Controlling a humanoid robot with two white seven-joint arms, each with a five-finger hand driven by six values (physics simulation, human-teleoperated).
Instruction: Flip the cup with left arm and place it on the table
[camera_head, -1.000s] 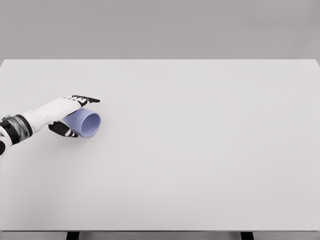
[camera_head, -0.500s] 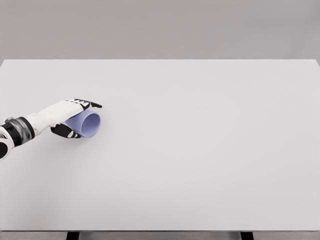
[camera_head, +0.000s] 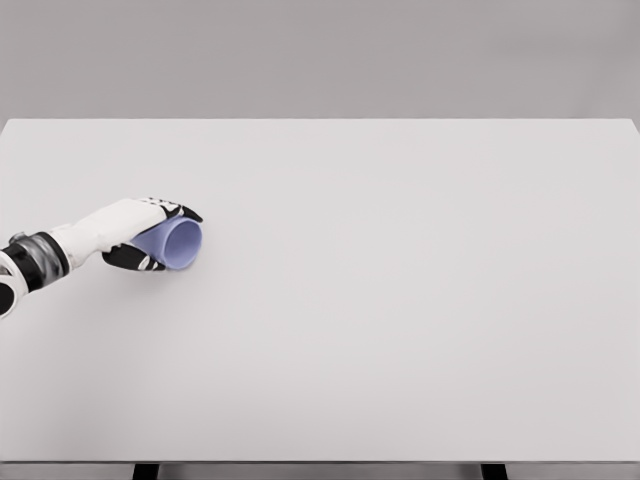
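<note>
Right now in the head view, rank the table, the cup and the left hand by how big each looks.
1. table, by far the largest.
2. left hand, closed around the cup.
3. cup, partly hidden by the hand, so this last pair is unsure.

A wide white table stands before a plain grey wall

There was only one view, from a camera on the robot's head. It looked forward and down at the white table from up high and a bit far back. The near edge sat at the bottom, the far edge near the top, with a plain gray wall behind it.
</note>
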